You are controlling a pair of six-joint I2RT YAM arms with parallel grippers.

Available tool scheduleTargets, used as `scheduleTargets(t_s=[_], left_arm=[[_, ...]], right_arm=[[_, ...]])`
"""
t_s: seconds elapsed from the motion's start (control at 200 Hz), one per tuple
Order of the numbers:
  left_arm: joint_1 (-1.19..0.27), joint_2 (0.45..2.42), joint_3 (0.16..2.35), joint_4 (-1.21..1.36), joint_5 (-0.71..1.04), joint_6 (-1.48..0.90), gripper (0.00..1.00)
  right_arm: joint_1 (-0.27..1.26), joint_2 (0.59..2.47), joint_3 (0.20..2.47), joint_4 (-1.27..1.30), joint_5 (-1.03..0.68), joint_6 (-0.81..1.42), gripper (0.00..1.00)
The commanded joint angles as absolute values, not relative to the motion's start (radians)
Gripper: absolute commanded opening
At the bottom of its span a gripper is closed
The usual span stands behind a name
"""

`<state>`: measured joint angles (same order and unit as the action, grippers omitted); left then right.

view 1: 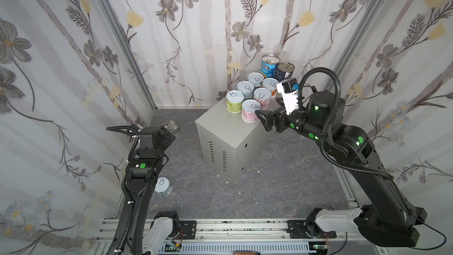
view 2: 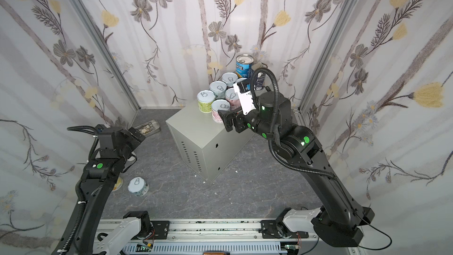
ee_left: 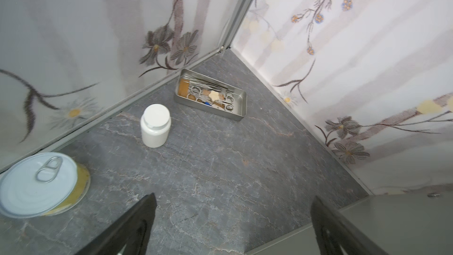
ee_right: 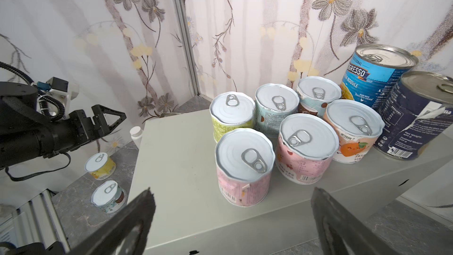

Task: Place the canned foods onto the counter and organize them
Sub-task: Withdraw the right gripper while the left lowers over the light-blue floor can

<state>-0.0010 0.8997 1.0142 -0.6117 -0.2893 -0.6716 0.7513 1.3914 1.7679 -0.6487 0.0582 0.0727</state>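
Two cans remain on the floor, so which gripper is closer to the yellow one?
Left. The left gripper hovers over the floor close by the yellow can; the right gripper is at the counter.

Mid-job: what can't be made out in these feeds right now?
- Short yellow-labelled can on the floor: top view, mostly behind the left arm.
- Tall dark navy tin: top view, crossed by the right arm's cable.
- Shallow metal tray contents: top views, too small.
- Left pincer: wrist view, finger bases cut by frame edge.
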Motion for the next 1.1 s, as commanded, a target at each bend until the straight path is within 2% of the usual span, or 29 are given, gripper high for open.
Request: scheduleTargets(t_s=[0.0,0.135,0.565,1.094], left_arm=[[0.0,0.896,0.993,-0.737,-0.44,-0.783,1.0],[0.0,0.908,0.963,-0.877,-0.533,-0.907,1.0],[0.0,0.861,0.704,-0.914,-0.523,-1.132,1.0],[0.0,1.022,0.606,-0.774,-0.483,-1.152,1.0]], right_arm=[[0.757,1.314,1.655,-0.511,0.078,0.107,1.0],[0.757,1.223,1.547,-0.488,0.109,0.106,1.0],[0.756,1.128,1.394,-0.491,0.115,0.132,1.0],[0.758,1.115,1.365,-0.506,0.138,0.148,1.0]])
